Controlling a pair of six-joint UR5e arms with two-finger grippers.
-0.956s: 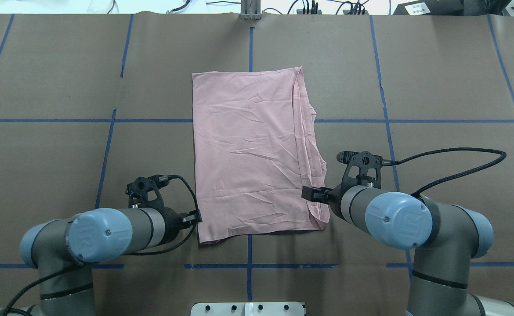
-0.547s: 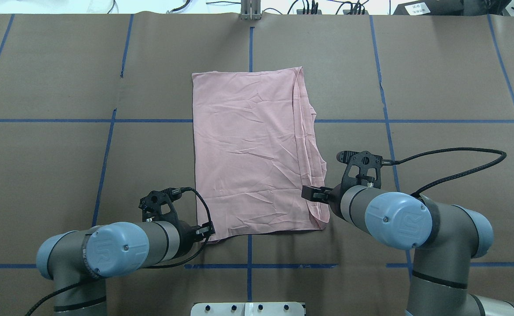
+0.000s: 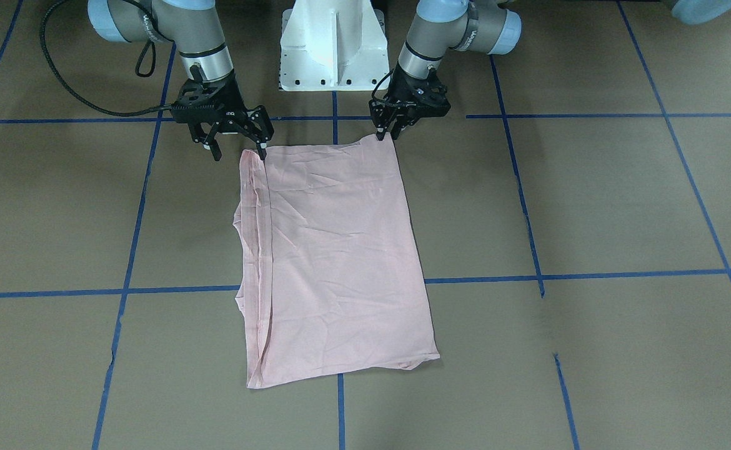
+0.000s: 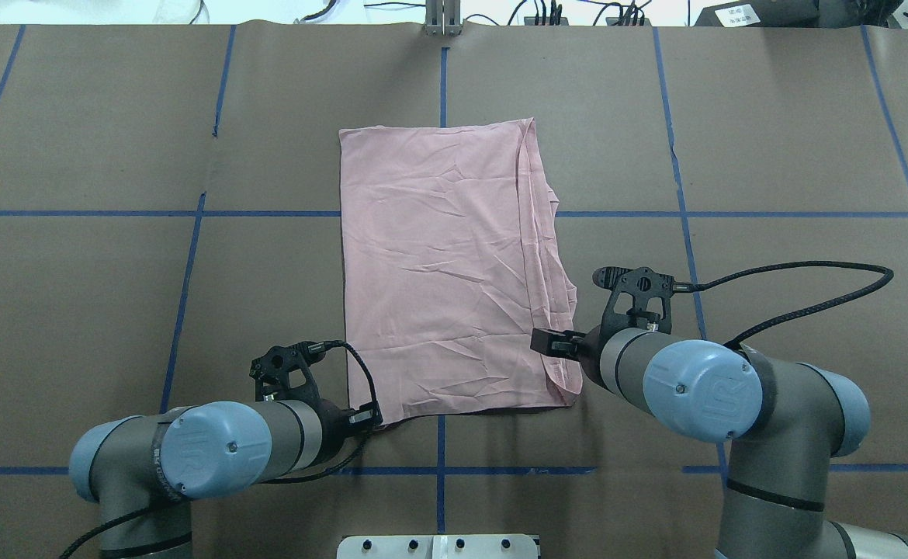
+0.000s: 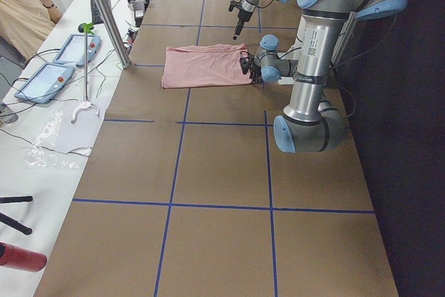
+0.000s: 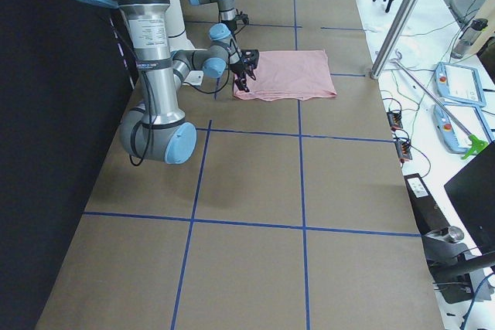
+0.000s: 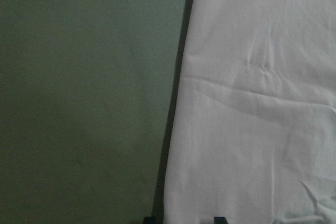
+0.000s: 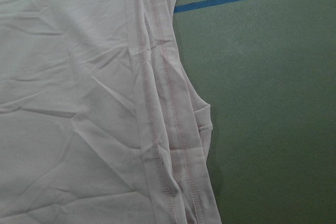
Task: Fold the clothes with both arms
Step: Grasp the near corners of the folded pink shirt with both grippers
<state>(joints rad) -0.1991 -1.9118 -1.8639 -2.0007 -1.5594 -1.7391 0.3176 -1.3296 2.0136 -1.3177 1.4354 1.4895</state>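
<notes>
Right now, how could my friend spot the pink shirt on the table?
Look at the big brown table crossed by blue tape lines. In its middle lies the pink T-shirt, folded into a rectangle. It is the only pink cloth there.

A brown paper table covering (image 4: pixel 112 310), squared off by blue tape lines (image 4: pixel 74 213), fills most views under even, soft light. In the exterior left view a white side bench (image 5: pixel 49 186) runs along nine o'clock and carries two tablet-like pendants (image 5: pixel 40 83) and loose cables. An aluminium post (image 5: pixel 103 12) rises at eleven o'clock. A black backdrop (image 5: pixel 417 137) closes off three o'clock.
</notes>
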